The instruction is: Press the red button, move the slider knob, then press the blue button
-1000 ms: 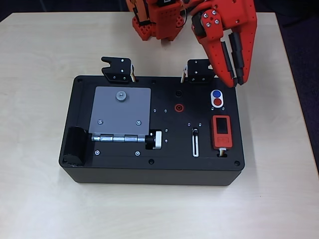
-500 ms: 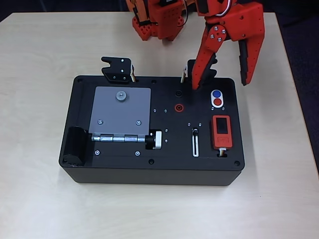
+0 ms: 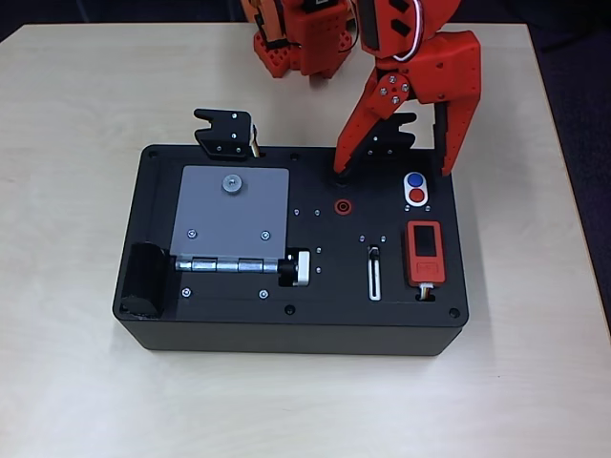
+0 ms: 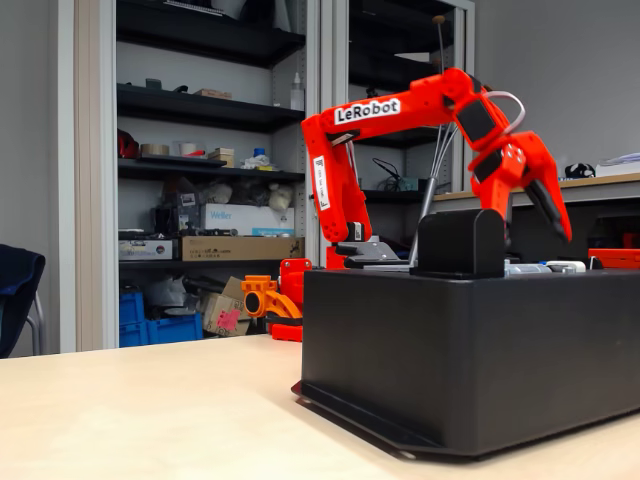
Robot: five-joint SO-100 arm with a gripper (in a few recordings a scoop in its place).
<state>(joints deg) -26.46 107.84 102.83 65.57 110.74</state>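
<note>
I am seeing the hand hanging spread wide, upper right of frame, with the red button and blue button lying between its fingers.

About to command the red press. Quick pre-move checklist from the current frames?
1. Gripper open: ok, jaws spread wide.
2. Gripper above red button: not ok, it sits up-left of it in the overhead view.
3. Red button unobstructed: ok.
4. Blue button not under a fingertip: ok.
5. Slider knob at the slot's top end: ok.
6. Clearance above black box: ok in the fixed view.
</note>
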